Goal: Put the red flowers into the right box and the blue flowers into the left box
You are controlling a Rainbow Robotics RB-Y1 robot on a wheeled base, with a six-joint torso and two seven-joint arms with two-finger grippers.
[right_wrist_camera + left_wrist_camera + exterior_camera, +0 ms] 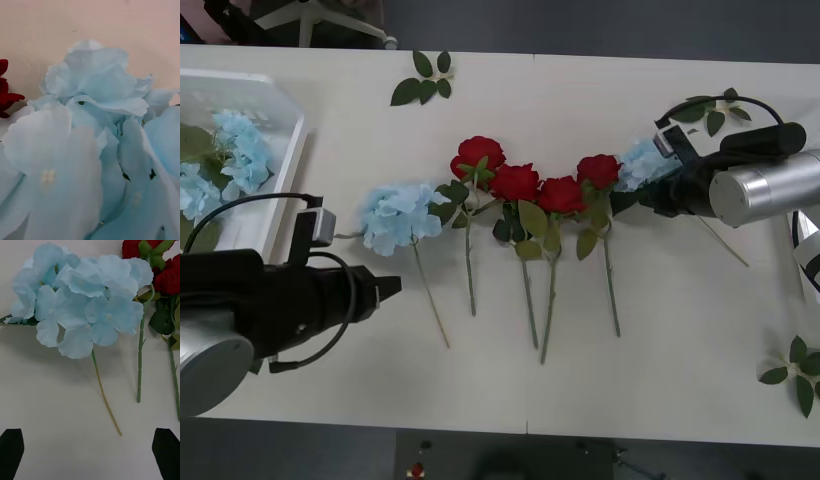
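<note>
Two arms close on blue flowers along a table still full of stems.

The table (pixel 660 380) carries the left box (pixel 285 150) at its far left corner with blue flowers already inside; the right box (pixel 808 262) shows only as an edge at the right side. Four red flowers (pixel 535 185) lie in a row across the middle. One blue flower (pixel 395 215) lies left of them, with the left gripper (pixel 90 444) spread wide over its stem. The right gripper (pixel 660 185) presses against another blue flower (pixel 640 163) at the row's right end; whether it grips cannot be told. That bloom touches the nearest rose, so lifting it may drag the rose along.
</note>
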